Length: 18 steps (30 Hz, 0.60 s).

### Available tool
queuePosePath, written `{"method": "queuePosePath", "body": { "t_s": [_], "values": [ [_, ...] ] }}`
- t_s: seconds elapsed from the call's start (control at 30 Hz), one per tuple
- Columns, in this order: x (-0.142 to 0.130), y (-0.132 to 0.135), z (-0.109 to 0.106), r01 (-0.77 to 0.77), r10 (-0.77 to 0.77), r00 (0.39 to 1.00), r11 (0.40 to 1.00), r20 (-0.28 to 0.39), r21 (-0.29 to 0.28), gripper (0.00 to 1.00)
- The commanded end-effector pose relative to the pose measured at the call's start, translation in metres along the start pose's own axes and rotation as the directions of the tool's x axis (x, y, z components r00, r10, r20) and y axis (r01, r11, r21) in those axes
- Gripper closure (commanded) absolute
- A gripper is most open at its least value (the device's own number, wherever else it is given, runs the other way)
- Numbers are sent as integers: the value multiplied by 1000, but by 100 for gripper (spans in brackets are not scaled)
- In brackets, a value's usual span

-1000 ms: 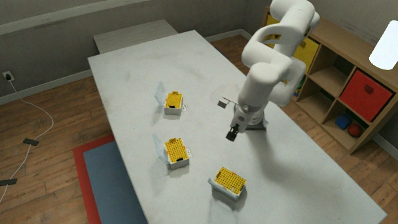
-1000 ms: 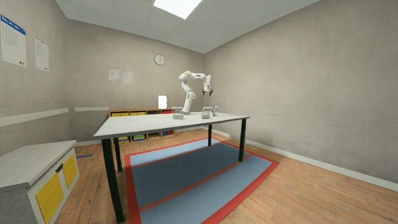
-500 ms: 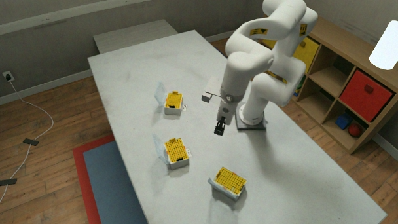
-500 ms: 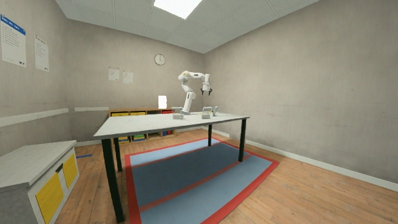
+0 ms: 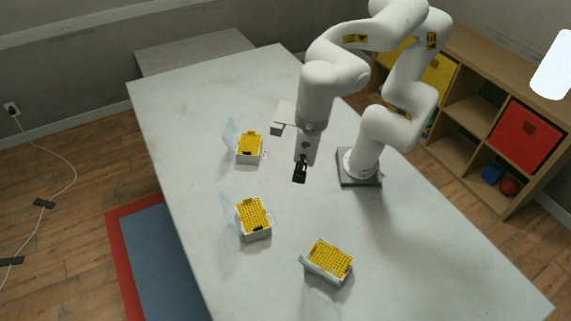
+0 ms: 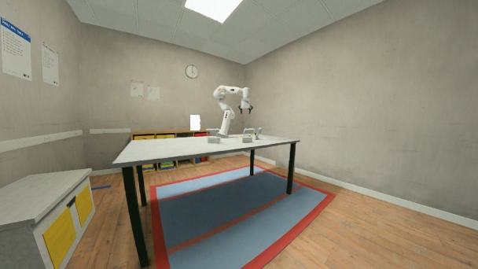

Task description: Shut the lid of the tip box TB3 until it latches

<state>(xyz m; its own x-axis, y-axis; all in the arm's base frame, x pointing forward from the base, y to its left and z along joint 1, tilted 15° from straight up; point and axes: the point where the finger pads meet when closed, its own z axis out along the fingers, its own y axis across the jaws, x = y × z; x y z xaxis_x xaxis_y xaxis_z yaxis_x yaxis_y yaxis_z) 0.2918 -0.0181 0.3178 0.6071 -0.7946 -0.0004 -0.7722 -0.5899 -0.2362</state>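
Three grey tip boxes with yellow tip racks stand on the white table, all with their clear lids open: a far box [image 5: 249, 146], a middle box [image 5: 254, 218] and a near box [image 5: 329, 260]. Small labels sit beside them, too small to read, so I cannot tell which is TB3. My gripper [image 5: 300, 174] points down, open and empty, to the right of the far box and apart from it. In the exterior view the gripper [image 6: 245, 108] hangs well above the table, and the boxes [image 6: 247, 138] are small at the table's far end.
The arm's base [image 5: 359, 166] is fixed near the table's right edge. A wooden shelf [image 5: 493, 117] with yellow and red bins stands behind it. A low cabinet [image 5: 192, 49] stands past the table's far end. A red and blue rug [image 6: 232, 212] lies under the table.
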Motion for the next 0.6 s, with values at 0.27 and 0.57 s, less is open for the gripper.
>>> {"method": "queuePosePath", "body": {
  "t_s": [0.27,0.57],
  "values": [
    [35,20,2,93,-93,996,995,11,48,0],
    [62,42,6,163,-164,986,983,6,82,0]
  ]
}}
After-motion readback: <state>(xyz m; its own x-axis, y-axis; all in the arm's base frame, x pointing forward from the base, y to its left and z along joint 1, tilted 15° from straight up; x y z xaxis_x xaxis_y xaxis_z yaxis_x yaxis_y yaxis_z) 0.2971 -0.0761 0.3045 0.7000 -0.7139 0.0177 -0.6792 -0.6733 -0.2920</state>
